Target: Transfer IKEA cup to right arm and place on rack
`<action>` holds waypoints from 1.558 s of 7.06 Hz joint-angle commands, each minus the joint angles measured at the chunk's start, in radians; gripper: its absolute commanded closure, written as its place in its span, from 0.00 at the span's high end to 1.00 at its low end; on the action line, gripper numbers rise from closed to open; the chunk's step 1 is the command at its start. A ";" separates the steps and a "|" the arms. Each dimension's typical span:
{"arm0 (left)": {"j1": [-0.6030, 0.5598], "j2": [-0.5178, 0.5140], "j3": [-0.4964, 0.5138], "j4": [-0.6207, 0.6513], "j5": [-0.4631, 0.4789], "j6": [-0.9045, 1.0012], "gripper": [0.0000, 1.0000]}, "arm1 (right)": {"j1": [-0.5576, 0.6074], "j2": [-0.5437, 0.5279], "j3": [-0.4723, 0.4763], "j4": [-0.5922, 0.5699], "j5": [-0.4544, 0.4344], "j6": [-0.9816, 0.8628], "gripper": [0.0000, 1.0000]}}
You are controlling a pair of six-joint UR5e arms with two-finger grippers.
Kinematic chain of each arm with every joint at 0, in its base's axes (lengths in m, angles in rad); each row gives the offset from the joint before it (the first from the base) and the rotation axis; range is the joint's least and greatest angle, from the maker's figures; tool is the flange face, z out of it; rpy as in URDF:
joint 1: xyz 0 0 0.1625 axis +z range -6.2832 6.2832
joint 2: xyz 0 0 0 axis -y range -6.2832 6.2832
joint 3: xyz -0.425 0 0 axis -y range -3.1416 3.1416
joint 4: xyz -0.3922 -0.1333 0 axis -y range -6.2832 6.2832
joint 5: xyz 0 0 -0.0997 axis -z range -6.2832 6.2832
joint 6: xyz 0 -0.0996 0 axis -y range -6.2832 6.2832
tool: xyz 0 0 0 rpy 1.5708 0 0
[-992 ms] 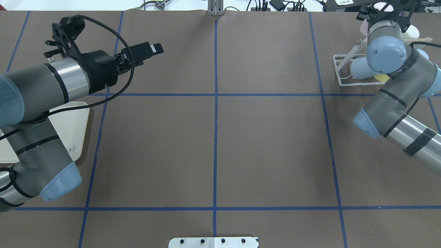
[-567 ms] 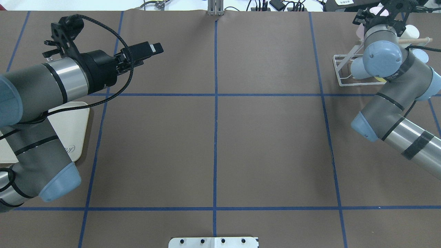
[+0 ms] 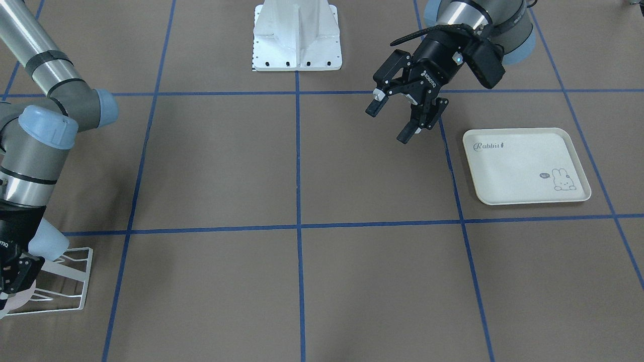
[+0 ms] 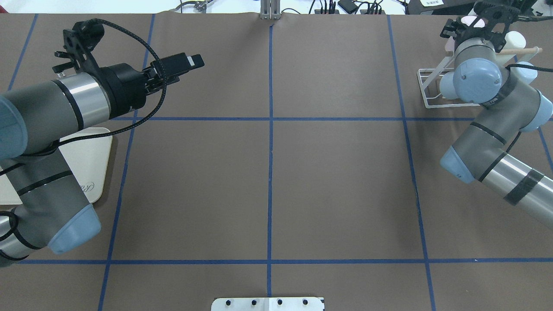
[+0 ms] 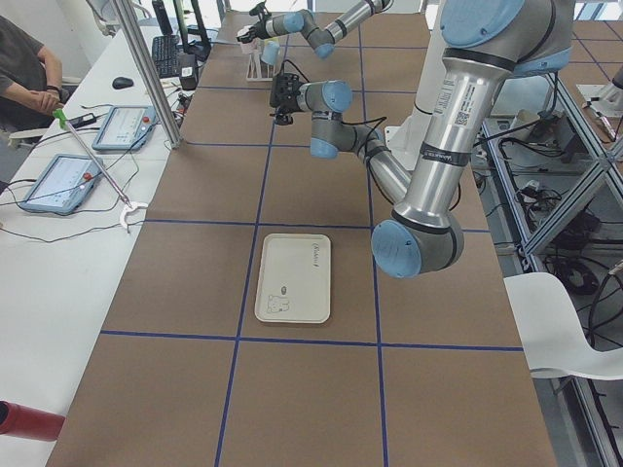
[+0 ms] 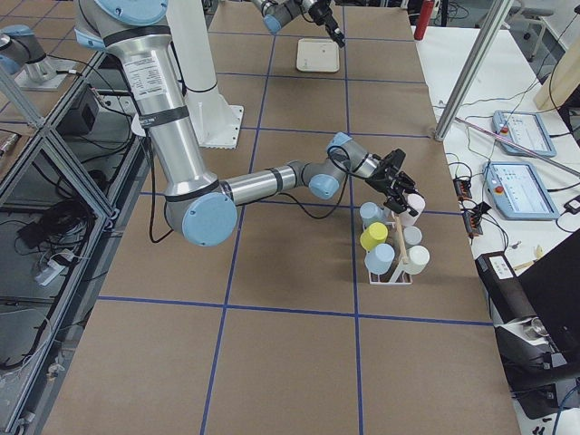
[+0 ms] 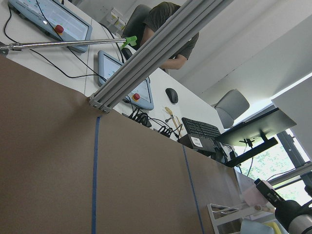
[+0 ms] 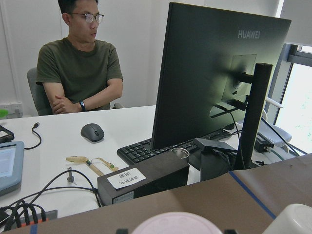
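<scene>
In the last second we carried the right gripper (image 6: 405, 193), closed around the pink IKEA cup (image 8: 176, 223), further over the rack (image 4: 432, 88), close to its dowel (image 4: 522, 51), so the placing looked near, while the left gripper (image 3: 387, 124) hung open and empty, far from the rack.

Pale pink cup (image 6: 414, 206), gripped at tip of right arm (image 4: 488, 142), just above dowel end of white wire rack (image 6: 395, 243), near table's far-right corner.
</scene>
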 commanded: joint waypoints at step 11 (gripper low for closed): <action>-0.154 0.008 -0.019 0.052 -0.229 0.065 1.00 | 0.146 0.002 0.284 -0.285 0.277 -0.151 1.00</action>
